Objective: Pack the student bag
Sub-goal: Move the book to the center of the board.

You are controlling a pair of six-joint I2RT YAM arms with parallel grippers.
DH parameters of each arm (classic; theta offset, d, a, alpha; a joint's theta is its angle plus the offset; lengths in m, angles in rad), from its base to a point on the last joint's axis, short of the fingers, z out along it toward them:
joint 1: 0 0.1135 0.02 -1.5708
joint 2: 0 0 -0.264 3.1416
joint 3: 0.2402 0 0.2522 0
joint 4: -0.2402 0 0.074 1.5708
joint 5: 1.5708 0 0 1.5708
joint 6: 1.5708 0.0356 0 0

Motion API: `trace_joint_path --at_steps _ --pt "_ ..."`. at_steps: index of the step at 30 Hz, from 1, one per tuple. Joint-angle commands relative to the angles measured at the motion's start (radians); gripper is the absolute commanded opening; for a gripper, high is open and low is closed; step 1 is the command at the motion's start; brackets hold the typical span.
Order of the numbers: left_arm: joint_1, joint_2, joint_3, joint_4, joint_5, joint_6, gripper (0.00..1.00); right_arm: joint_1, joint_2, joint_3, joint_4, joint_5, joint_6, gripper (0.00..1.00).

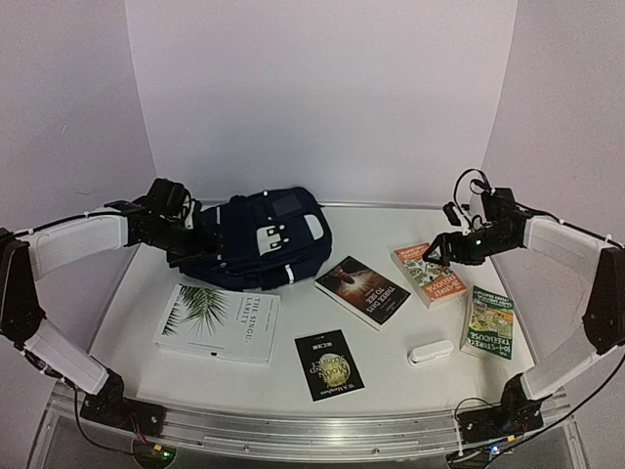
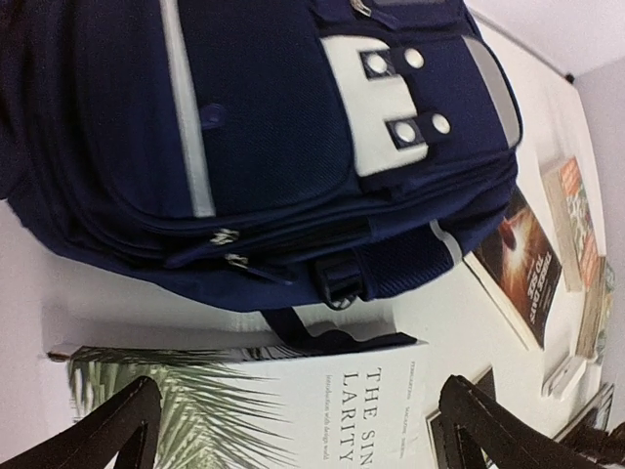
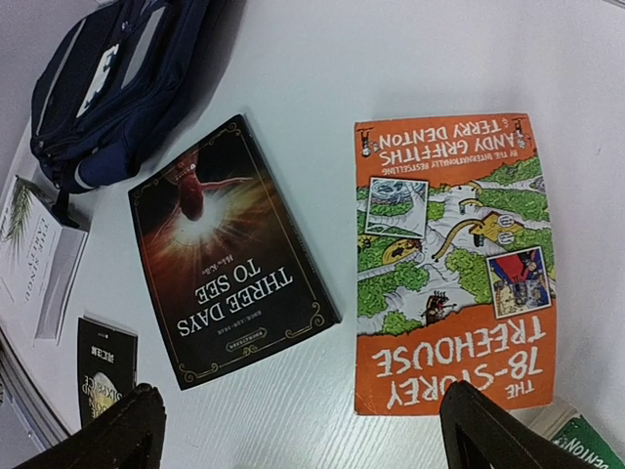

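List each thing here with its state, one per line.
bag, lying front up, zips look shut
left gripper, open, empty
right gripper, open, empty
white book, closed, flat
dark book, closed, flat
orange book, closed, flat
green book, closed, flat
black booklet, closed, flat
white box, lying flat

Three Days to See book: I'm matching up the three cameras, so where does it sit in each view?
Top external: the Three Days to See book lies mid-table, just right of the student bag.
Left wrist: at the right edge, below the bag's corner.
Right wrist: left of centre, beside the orange Treehouse book.
Shared landmark: the student bag, in all three views.
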Motion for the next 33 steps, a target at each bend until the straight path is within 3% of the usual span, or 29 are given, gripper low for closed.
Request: trace_joint_path --at_steps 1,11,16,33 --pt "-0.154 0.081 0.108 -0.06 -0.056 0.147 1.0 0.059 0.035 0.038 -0.012 0.012 -0.022 0.98" --pt "-0.477 0.481 0.403 -0.219 -0.392 0.16 1.0 0.2 0.249 0.241 -0.043 0.054 0.044 0.98" --pt "-0.557 0.608 0.491 -0.273 -0.47 0.12 1.0 0.253 0.356 0.357 -0.043 0.083 0.056 0.98" --pt "-0.568 0.53 0.299 -0.378 -0.585 -0.053 1.0 0.395 0.736 0.676 -0.045 0.24 0.04 0.98"
